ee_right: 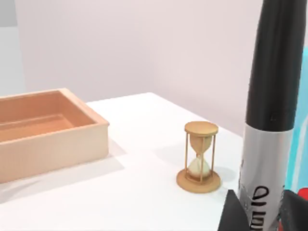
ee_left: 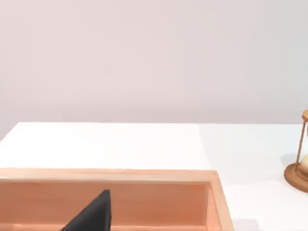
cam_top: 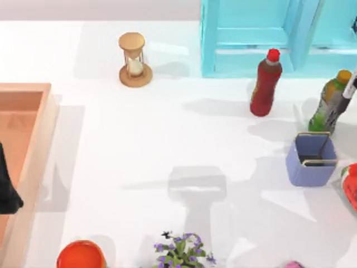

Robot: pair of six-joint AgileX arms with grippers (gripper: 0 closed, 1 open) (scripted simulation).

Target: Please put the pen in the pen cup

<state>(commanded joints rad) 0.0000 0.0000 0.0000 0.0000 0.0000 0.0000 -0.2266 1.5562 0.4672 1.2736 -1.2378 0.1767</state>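
Note:
The pen (ee_right: pixel 272 96) is black with a white-grey labelled band, and it stands close up in the right wrist view. My right gripper (ee_right: pixel 260 214) is shut on the band, with a dark fingertip on either side. From above, the pen (cam_top: pixel 344 100) slants down at the table's right edge, in front of the green bottle and just behind and to the right of the pen cup (cam_top: pixel 311 160). That cup is a periwinkle-blue square box with a wire rim, standing upright. My left arm (cam_top: pixel 6 187) is parked at the left edge over the wooden tray, one dark finger (ee_left: pixel 91 214) in view.
A wooden tray (cam_top: pixel 33 162) lies along the left side. An hourglass (cam_top: pixel 134 60) stands at the back, beside a cyan shelf unit (cam_top: pixel 251 39). A red bottle (cam_top: pixel 266 84) and a green bottle (cam_top: pixel 329 97) stand behind the cup. An orange-red cup (cam_top: pixel 81 255) and a flowering plant (cam_top: pixel 181 251) sit at the front edge.

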